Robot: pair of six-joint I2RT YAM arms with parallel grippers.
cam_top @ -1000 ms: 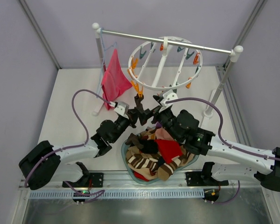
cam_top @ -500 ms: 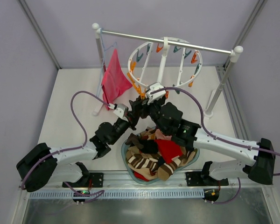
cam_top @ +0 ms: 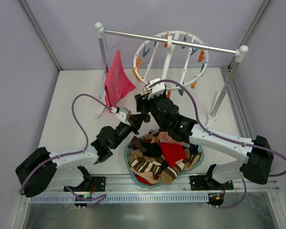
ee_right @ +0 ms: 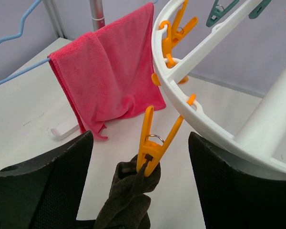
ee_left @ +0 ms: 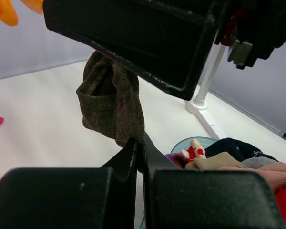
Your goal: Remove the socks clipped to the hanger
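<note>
The hanger (cam_top: pixel 168 61), a white spoked ring with orange and teal clips, hangs from the rail. One orange clip (ee_right: pixel 155 143) on its near rim bites the top of a dark brown sock (ee_right: pixel 131 202), which hangs down limp. My right gripper (ee_right: pixel 140 139) is open, one finger on each side of that clip without touching it; in the top view the right gripper (cam_top: pixel 144 101) is just under the ring. My left gripper (ee_left: pixel 139 143) is shut on the sock's lower end (ee_left: pixel 109 102); it (cam_top: pixel 135 120) sits below the right one.
A teal basin (cam_top: pixel 126 151) full of loose socks (cam_top: pixel 159 160) lies between the arm bases. A pink cloth (cam_top: pixel 117 81) on a light-blue wire hanger (ee_right: pixel 19 28) hangs at the rail's left end. The rail (cam_top: pixel 190 44) stands on white posts (cam_top: pixel 227 83).
The right arm has swung up and left to the ring's near rim, its jaws now around the orange clip. The ring has tipped toward the front. The left gripper kept hold of the sock.
</note>
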